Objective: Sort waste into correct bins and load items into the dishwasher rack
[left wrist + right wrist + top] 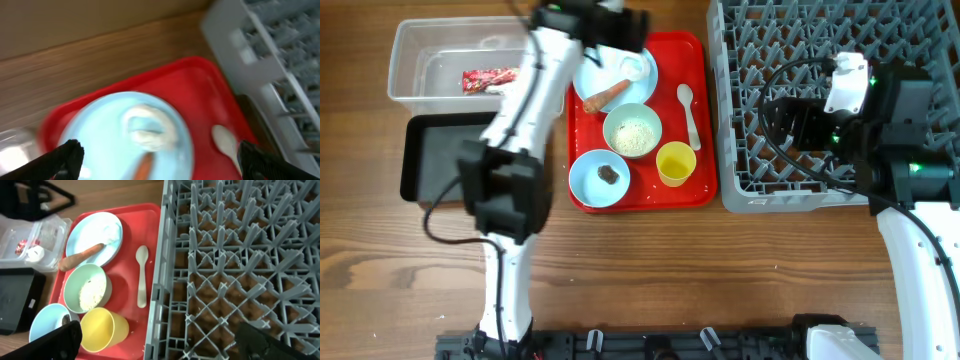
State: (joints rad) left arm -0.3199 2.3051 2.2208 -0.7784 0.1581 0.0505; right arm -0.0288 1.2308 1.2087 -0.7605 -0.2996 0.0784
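Currently 1 plate, 1 green bowl, 1 blue bowl, 1 cup and 1 spoon are sitting on the red tray, while 1 wrapper is lying in the clear tub. The left gripper is hovering spread wide over the plate, and the right gripper is hanging equally spread above the rack.

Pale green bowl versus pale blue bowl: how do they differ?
The pale green bowl holds white rice grains; the pale blue bowl holds a small brown lump. The pale green bowl sits mid-tray, the pale blue bowl at the near left corner. Both stand upright on the red tray.
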